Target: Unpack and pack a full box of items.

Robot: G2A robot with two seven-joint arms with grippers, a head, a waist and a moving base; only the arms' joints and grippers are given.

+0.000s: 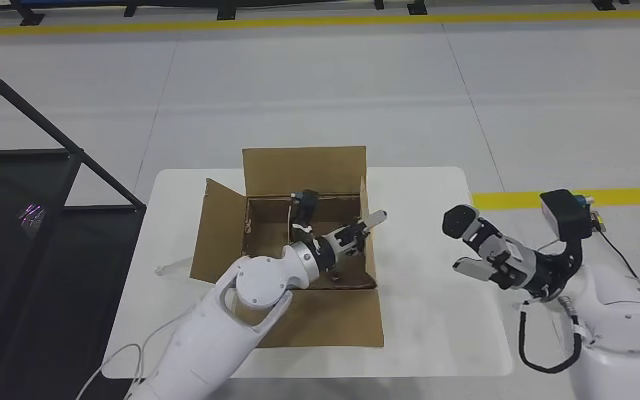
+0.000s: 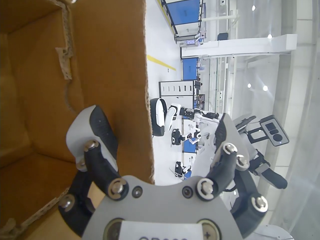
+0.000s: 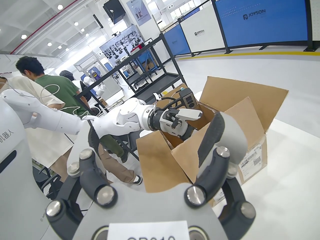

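Left claw (image 2: 160, 123) spread apart, facing a side flap of the open box (image 1: 303, 168). Right claw (image 1: 472, 245) likewise apart, over the surface (image 1: 420, 300) beside it.

Pale glossy floor (image 1: 300, 90), yellow line (image 1: 300, 21), blue partitions (image 3: 275, 26), black shelving cart (image 3: 156, 79).

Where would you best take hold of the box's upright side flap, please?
Grip the upright flap near its free top edge, coming from above with one finger inside the box and one outside: it is a thin sheet standing upright. The open left gripper points level at it instead.
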